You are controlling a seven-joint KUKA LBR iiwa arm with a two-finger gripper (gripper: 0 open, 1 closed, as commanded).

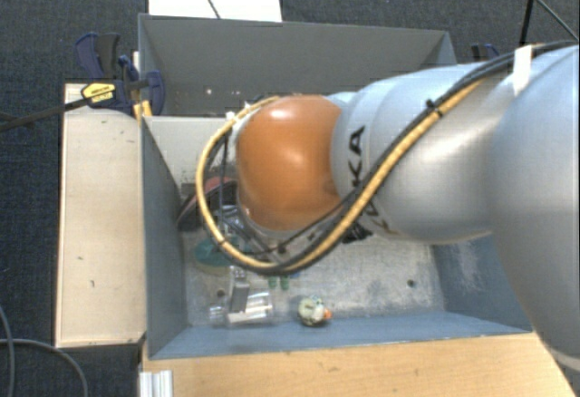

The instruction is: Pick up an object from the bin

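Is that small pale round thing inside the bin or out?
Inside: the small round thing rests on the bin floor beside its near wall.

The arm (pixel 471 159) is smooth silver-grey metal with thick rounded links. A glossy orange dome cover (pixel 285 159) caps its wrist. Black lettering (pixel 355 146) marks one link. A yellow-and-black cable bundle (pixel 426 119) runs along it, with a white strap (pixel 524 69) on it.

small pale ball with orange and green flecks (pixel 313 311): on the floor of the bin (pixel 362 51), close to the near wall | clear silvery piece (pixel 243 306): near-left corner, left of the ball | teal thing (pixel 207 252): left side, farther back, partly hidden
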